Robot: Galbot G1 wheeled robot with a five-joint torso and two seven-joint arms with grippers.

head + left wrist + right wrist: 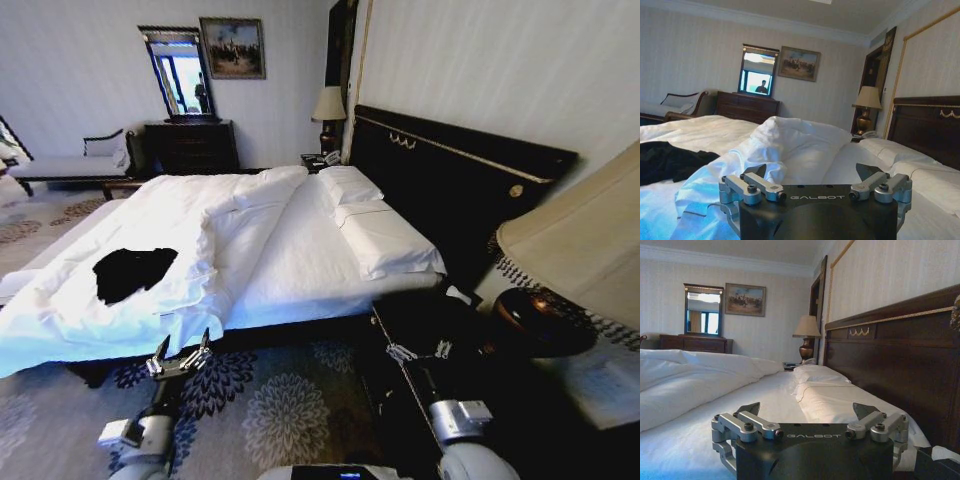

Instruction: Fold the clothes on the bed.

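The clothes (133, 270), a crumpled black T-shirt, lie on the near left part of the bed (300, 260), on the rumpled white duvet; they also appear as a dark heap (667, 161) in the left wrist view. My left gripper (180, 357) hovers open just off the bed's near edge, a little right of the shirt and apart from it. My right gripper (418, 350) is open too, held low over the dark bedside area near the pillows (385, 240), far from the shirt. Both grippers (815, 172) (809, 410) hold nothing.
A dark headboard (450, 180) runs along the right. A large lamp (580, 250) on a nightstand stands close at my right. Patterned carpet (290, 410) lies below the arms. A dresser with mirror (190, 140) and a chaise (70, 165) stand at the far wall.
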